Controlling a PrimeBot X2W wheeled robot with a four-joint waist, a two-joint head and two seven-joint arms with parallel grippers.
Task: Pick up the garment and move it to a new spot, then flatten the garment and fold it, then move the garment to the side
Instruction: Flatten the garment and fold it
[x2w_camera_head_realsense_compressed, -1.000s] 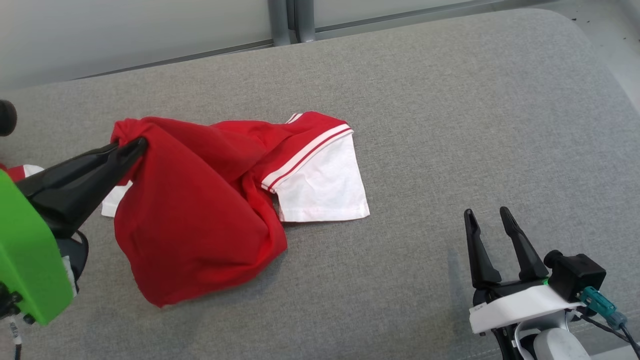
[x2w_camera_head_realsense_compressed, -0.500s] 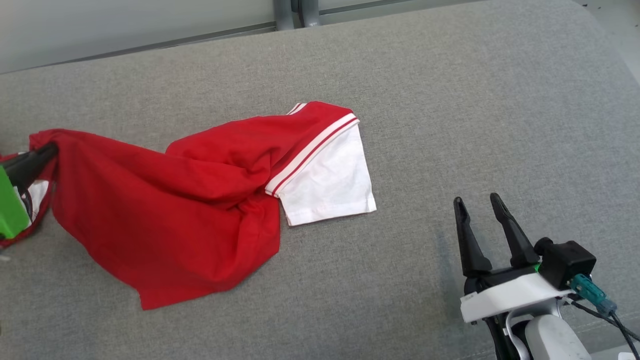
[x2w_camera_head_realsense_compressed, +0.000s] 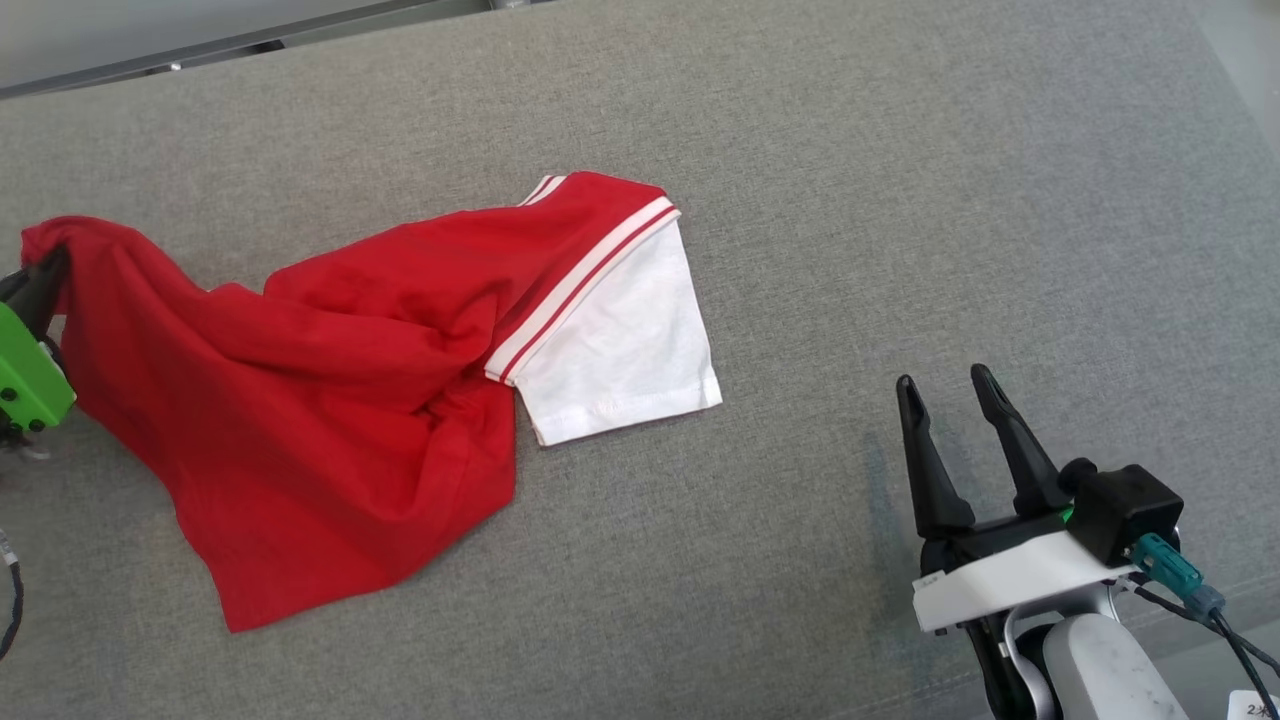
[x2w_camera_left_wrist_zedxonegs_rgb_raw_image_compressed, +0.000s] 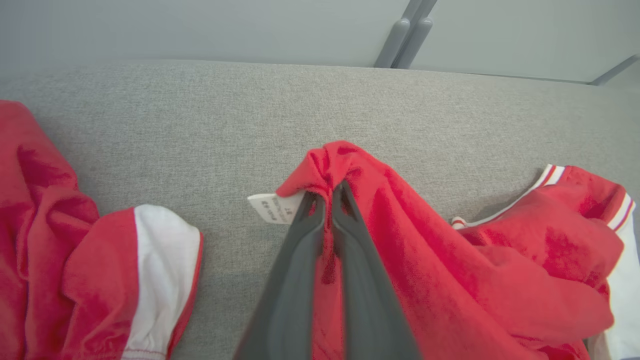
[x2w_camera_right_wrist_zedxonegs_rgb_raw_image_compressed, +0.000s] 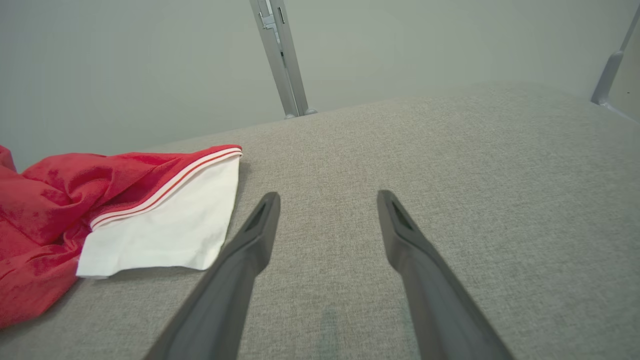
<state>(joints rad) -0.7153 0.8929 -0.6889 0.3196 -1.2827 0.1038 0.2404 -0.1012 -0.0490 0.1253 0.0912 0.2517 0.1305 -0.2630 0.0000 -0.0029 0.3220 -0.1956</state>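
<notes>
Red cloth makes up most of the garment (x2w_camera_head_realsense_compressed: 330, 400), which lies crumpled across the left half of the head view on a grey woven surface (x2w_camera_head_realsense_compressed: 900, 200). One white sleeve (x2w_camera_head_realsense_compressed: 620, 350), edged with red-and-white striped trim, is spread flat toward the centre of the frame. At the far left edge the left gripper (x2w_camera_head_realsense_compressed: 42, 278) has its two dark fingers pressed together on a bunched corner of the red fabric, which stands up in a small peak. In the left wrist view that pinch sits mid-frame, with a white printed label (x2w_camera_left_wrist_zedxonegs_rgb_raw_image_compressed: 274, 207) sticking out just left of the fingertips and a separate red garment, banded in white, resting at the lower left. The right gripper (x2w_camera_head_realsense_compressed: 944, 380), at the lower right of the head view, has its fingers spread wide with nothing between them, well apart from the garment, over bare grey fabric.
</notes>
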